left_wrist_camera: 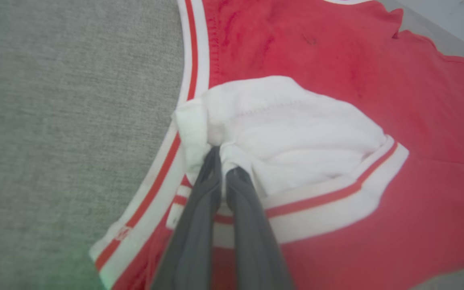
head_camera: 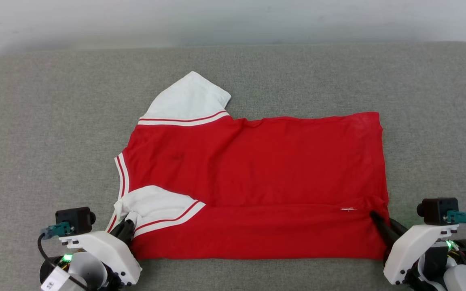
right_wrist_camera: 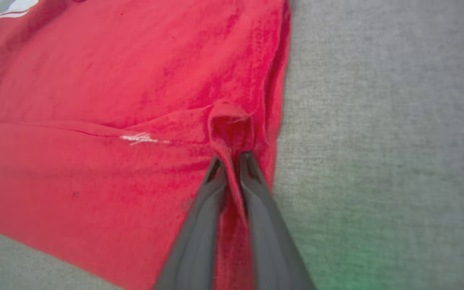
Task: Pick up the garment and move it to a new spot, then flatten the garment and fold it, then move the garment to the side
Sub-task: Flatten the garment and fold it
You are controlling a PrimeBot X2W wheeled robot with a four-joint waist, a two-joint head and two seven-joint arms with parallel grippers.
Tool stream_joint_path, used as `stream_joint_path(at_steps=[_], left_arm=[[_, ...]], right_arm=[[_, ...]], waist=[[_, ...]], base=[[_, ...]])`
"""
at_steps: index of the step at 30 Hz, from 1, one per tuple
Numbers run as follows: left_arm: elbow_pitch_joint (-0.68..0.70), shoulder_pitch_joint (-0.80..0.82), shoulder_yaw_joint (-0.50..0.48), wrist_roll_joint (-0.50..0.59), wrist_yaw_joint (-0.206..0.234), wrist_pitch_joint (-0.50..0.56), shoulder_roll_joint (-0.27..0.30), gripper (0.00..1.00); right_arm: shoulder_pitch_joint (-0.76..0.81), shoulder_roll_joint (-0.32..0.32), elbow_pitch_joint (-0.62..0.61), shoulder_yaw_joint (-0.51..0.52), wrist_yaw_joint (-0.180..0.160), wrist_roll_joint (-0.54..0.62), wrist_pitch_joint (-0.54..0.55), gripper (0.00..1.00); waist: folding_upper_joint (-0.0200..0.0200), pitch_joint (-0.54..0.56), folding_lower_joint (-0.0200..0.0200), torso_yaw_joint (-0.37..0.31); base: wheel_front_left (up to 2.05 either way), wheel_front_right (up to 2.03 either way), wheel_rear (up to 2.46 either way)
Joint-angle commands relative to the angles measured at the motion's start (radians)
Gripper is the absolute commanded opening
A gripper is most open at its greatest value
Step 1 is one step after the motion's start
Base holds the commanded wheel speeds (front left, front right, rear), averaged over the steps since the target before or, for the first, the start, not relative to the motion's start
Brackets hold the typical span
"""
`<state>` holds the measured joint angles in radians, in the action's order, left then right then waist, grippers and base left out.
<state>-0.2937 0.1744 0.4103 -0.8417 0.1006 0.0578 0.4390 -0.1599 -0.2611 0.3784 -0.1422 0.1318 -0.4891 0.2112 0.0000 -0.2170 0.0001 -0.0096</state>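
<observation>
The garment [head_camera: 257,169] lies spread on the grey surface, plain red face up, collar to the left and hem to the right. Its near long edge is folded over onto the body, and one white sleeve [head_camera: 186,99] sticks out at the far side. My left gripper [head_camera: 127,227] is shut on the bunched near white sleeve [left_wrist_camera: 288,133]; in the left wrist view its fingertips [left_wrist_camera: 224,161] pinch that cloth. My right gripper [head_camera: 374,216] is shut on a red pleat of the garment's [right_wrist_camera: 135,80] folded edge near the hem, the fingers [right_wrist_camera: 232,165] squeezing it.
A grey textured cloth surface [head_camera: 47,133] runs all around the garment, with wide room left, right and beyond. A pale wall [head_camera: 233,20] rises behind its far edge.
</observation>
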Motion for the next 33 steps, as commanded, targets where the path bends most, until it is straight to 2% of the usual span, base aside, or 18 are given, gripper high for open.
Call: stream_joint_path(at_steps=[1, 10, 17, 21, 26, 31, 33], left_arm=[[-0.012, 0.013, -0.012, -0.006, 0.010, -0.012, 0.000, 1.00], [-0.006, 0.004, -0.052, -0.018, 0.041, -0.023, 0.027, 1.00], [0.017, -0.003, -0.075, -0.041, 0.055, 0.024, 0.072, 1.00], [0.074, -0.011, -0.079, -0.057, 0.074, 0.104, 0.118, 1.00], [0.163, -0.034, -0.069, -0.105, 0.085, 0.271, 0.193, 1.00], [0.240, -0.067, -0.055, -0.151, 0.126, 0.433, 0.260, 1.00], [0.264, -0.081, -0.046, -0.166, 0.139, 0.475, 0.268, 1.00]], right_arm=[[-0.004, -0.004, 0.012, -0.003, -0.002, -0.001, -0.034, 1.00], [0.033, 0.028, -0.054, 0.055, -0.002, 0.040, -0.258, 1.00], [0.070, 0.069, -0.118, 0.109, -0.002, 0.099, -0.305, 1.00], [0.102, 0.097, -0.175, 0.149, -0.002, 0.139, -0.298, 1.00], [0.146, 0.130, -0.244, 0.177, -0.002, 0.174, -0.264, 1.00], [0.178, 0.156, -0.315, 0.188, -0.002, 0.201, -0.240, 1.00], [0.183, 0.164, -0.336, 0.189, -0.002, 0.206, -0.231, 1.00]], waist=[[0.0000, 0.018, -0.0001, 0.002], [0.0000, 0.092, -0.0001, 0.003], [0.0000, 0.125, -0.0001, -0.014], [0.0000, 0.142, -0.0001, -0.024], [0.0000, 0.155, -0.0001, -0.041], [0.0000, 0.159, -0.0001, -0.068], [0.0000, 0.155, -0.0001, -0.078]], base=[[0.00, 0.00, 0.00], [0.00, 0.00, 0.00], [0.00, 0.00, 0.00], [0.00, 0.00, 0.00], [0.00, 0.00, 0.00], [0.00, 0.00, 0.00], [0.00, 0.00, 0.00]])
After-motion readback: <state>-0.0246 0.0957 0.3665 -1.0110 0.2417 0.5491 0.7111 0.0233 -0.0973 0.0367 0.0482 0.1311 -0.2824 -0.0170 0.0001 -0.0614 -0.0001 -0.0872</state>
